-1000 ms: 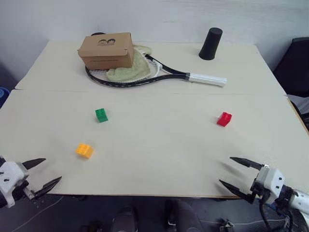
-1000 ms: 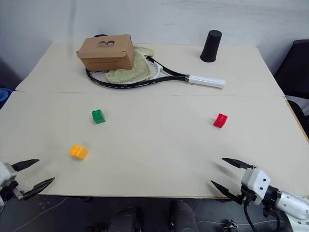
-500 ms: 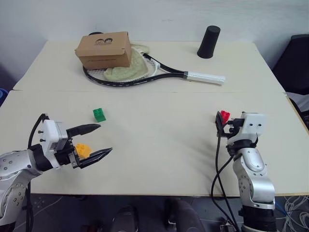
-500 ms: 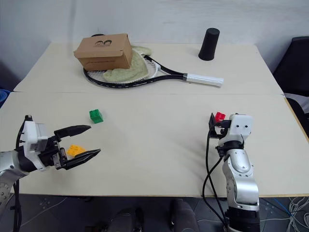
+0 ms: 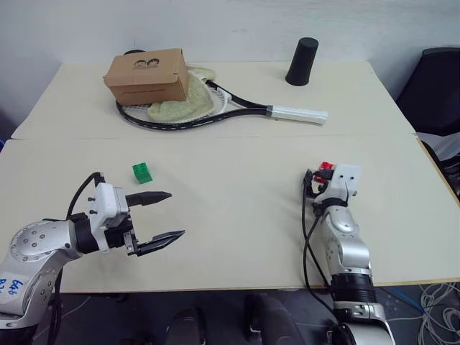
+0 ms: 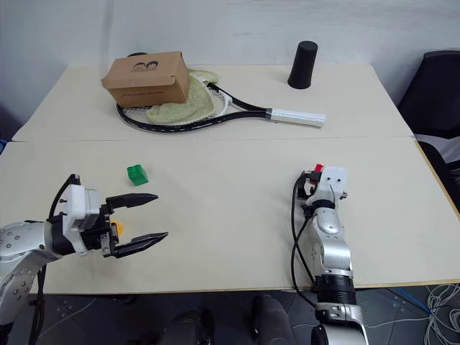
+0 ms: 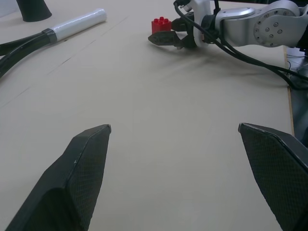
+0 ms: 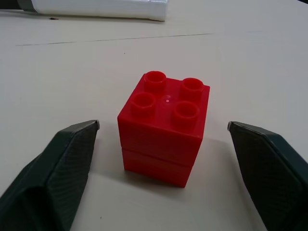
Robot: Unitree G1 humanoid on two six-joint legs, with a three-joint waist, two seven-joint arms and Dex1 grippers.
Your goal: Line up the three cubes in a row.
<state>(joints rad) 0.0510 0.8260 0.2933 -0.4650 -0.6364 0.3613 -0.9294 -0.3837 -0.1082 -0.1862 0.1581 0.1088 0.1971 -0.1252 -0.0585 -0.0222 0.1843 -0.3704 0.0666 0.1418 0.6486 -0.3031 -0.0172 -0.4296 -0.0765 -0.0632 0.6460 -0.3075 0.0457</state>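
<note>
Right wrist view: red cube [image 8: 165,127] between spread fingers [image 8: 57,168], untouched.
Left gripper [image 5: 159,217]: spread wide, empty, over near-left table [image 5: 237,172].
Green cube [image 5: 141,172]: left.
Yellow cube [image 6: 117,228]: behind left gripper.
Risk: uneven closing could skid red aside.

1. You have a red brick [image 8: 164,130] with four round studs on top, sitting on the pale cream table [image 5: 237,172].
2. Your green brick [image 5: 141,172] is bright green; the third brick [image 6: 117,228] shows orange-yellow.
3. The box [image 5: 146,75] is plain brown cardboard with a small dark print.
4. The cup [image 5: 301,62] is black.
5. The racket [image 5: 215,111] has a black frame and white grip [image 5: 297,114].
6. The cloth [image 5: 183,103] is pale green.
</note>
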